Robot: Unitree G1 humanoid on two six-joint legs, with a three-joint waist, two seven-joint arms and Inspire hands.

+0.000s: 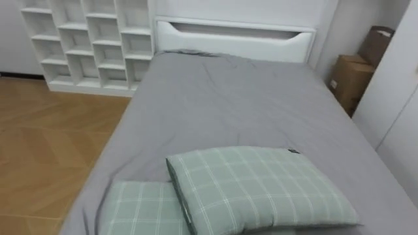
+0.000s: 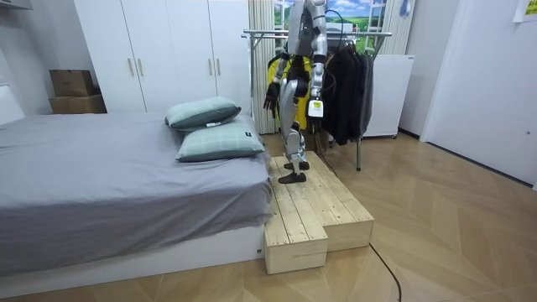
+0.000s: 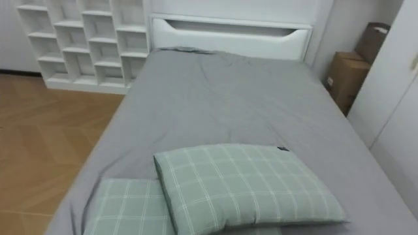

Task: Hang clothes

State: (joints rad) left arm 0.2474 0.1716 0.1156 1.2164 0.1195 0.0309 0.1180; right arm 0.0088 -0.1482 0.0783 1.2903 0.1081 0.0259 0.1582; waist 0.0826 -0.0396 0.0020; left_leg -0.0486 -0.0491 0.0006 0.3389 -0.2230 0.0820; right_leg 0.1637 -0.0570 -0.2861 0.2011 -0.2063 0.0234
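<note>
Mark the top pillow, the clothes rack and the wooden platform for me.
top pillow (image 1: 261, 189): left eye view, middle of its checked face.
clothes rack (image 2: 260, 34): room view, on the top rail.
wooden platform (image 2: 319, 201): room view, on the top planks.

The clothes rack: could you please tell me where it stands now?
In the room view, the clothes rack stands at the back, behind the robot on the wooden platform, between the white wardrobe and a white cabinet.

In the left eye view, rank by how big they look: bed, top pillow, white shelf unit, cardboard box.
1. bed
2 and 3. top pillow and shelf unit: they look about alike, and the pillow lies nearer the camera, so they are left unranked
4. cardboard box
</note>
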